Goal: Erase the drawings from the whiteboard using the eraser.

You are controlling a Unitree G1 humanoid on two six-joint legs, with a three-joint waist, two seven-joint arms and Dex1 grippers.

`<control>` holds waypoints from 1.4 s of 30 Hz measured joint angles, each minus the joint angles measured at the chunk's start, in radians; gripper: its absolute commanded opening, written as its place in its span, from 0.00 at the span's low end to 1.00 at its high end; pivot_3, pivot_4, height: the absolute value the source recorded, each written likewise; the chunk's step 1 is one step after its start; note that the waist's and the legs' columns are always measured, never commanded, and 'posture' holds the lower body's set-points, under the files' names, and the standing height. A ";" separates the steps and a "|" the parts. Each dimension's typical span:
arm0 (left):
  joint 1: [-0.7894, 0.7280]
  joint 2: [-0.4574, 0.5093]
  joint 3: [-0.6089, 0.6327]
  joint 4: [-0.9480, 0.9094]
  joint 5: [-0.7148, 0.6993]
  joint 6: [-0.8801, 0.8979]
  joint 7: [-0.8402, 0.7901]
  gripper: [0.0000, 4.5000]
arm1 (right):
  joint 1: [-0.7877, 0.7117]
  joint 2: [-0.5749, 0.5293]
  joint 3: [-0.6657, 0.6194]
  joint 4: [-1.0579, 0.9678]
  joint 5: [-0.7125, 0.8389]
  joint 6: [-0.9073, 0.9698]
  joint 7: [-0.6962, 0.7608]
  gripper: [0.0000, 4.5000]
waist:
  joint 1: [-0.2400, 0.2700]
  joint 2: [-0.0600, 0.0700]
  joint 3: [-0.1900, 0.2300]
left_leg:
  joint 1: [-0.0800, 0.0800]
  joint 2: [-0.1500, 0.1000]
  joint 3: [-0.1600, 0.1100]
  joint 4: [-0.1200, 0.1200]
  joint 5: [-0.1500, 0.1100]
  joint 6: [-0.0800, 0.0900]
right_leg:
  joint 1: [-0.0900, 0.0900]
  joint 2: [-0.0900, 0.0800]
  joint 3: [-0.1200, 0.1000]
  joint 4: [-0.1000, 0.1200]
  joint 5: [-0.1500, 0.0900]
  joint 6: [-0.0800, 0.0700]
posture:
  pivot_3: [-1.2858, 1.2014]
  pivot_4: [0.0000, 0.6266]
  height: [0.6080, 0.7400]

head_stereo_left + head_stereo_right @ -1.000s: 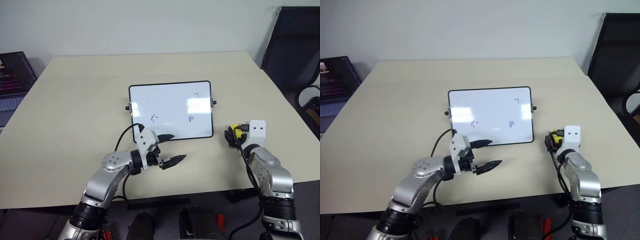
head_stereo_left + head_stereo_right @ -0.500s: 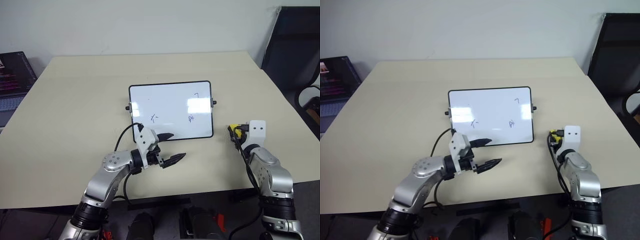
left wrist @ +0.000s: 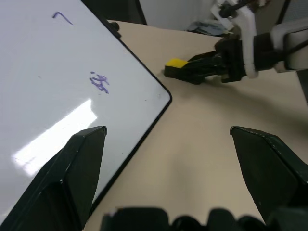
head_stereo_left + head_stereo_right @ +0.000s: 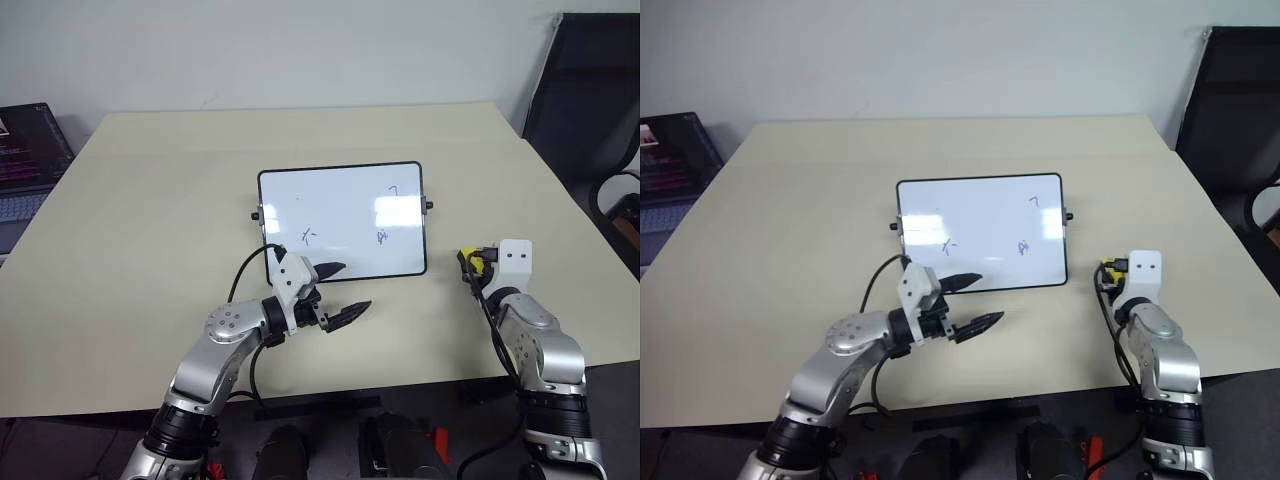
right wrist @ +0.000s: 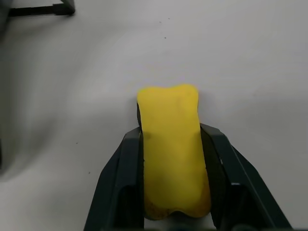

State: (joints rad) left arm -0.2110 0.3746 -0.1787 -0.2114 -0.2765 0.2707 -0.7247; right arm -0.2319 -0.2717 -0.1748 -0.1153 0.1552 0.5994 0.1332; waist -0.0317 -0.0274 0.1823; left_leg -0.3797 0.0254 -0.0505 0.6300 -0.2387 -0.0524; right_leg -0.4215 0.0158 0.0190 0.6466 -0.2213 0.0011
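Right gripper (image 5: 172,159) — clamping eraser (image 5: 171,144) (drawings (image 4: 309,237) intact)

whiteboard (image 4: 340,220) glossy white, thin black frame, black side knobs. drawings (image 4: 309,237) thin dark bluish marker lines. eraser (image 5: 172,144) bright yellow, dark underside. table (image 4: 150,200) pale beige, plain. left pincer (image 4: 338,292) black fingers, white mount, silver arm. right pincer (image 3: 192,72) black fingers, white bracket. chair (image 4: 585,100) far right black.
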 measured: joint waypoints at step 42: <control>-0.044 -0.076 0.002 0.209 0.192 -0.155 0.164 1.00 | -0.204 0.034 0.217 0.130 -0.063 -0.376 0.230 0.27 | 0.001 0.000 0.000 | 0.001 0.000 0.000 0.000 0.000 0.000 | 0.000 0.000 -0.001 0.001 0.001 0.000 | 0.52 0.24 1.00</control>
State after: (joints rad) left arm -0.2546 0.2985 -0.1772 -0.0020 -0.0842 0.1155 -0.5610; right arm -0.4358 -0.2372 0.0422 0.0148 0.0921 0.2231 0.3630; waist -0.0304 -0.0274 0.1823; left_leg -0.3788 0.0257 -0.0508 0.6301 -0.2387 -0.0524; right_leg -0.4213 0.0162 0.0182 0.6473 -0.2206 0.0014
